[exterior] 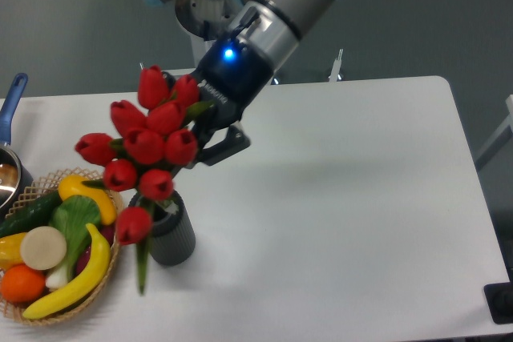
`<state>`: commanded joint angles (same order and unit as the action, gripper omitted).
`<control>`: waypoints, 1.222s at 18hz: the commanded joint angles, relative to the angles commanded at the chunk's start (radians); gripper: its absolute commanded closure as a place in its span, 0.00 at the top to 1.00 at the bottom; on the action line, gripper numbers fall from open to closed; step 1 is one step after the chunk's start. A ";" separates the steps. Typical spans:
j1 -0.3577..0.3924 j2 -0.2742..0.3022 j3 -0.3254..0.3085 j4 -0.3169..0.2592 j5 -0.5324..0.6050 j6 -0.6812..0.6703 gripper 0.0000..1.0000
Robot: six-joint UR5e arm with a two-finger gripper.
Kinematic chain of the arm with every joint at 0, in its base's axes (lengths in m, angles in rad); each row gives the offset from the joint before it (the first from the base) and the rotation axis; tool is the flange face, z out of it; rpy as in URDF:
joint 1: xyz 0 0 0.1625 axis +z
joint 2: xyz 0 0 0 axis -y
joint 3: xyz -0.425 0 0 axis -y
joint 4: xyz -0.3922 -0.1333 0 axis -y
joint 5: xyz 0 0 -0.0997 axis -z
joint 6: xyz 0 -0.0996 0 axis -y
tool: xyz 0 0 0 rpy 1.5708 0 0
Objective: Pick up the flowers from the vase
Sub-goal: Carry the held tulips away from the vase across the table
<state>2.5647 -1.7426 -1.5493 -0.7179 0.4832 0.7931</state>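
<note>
The flowers (pixel 148 146), a bunch of red tulip buds with green leaves, hang from my gripper, lifted up over the vase (pixel 171 238), a small dark grey ribbed cylinder at the front left of the white table. One bud and a leaf hang down over the vase's left side. My gripper (pixel 200 114) reaches down from the upper right and sits right behind the top of the bunch. Its jaws hold the bunch from behind the buds. One dark finger (pixel 228 146) shows to the right of the buds; the other is mostly hidden behind them. The stems are hidden.
A woven basket (pixel 32 190) of fruit and vegetables stands just left of the vase, with a banana (pixel 76 278) close to it. A pot with a blue handle (pixel 12 98) is at the left edge. The table's front edge (pixel 321 334) runs close below the vase.
</note>
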 joint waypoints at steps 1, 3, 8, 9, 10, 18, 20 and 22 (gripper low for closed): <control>0.029 0.000 -0.005 0.000 0.003 0.003 0.39; 0.101 -0.006 -0.006 0.000 0.015 0.012 0.39; 0.285 -0.011 -0.008 0.000 0.011 0.018 0.39; 0.322 -0.011 -0.008 0.000 0.009 0.029 0.39; 0.353 -0.014 -0.008 0.000 0.009 0.056 0.39; 0.427 -0.100 -0.005 0.000 0.008 0.213 0.39; 0.427 -0.106 -0.005 -0.002 0.008 0.212 0.39; 0.428 -0.126 -0.005 0.000 0.008 0.216 0.39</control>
<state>2.9928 -1.8683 -1.5539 -0.7179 0.4909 1.0093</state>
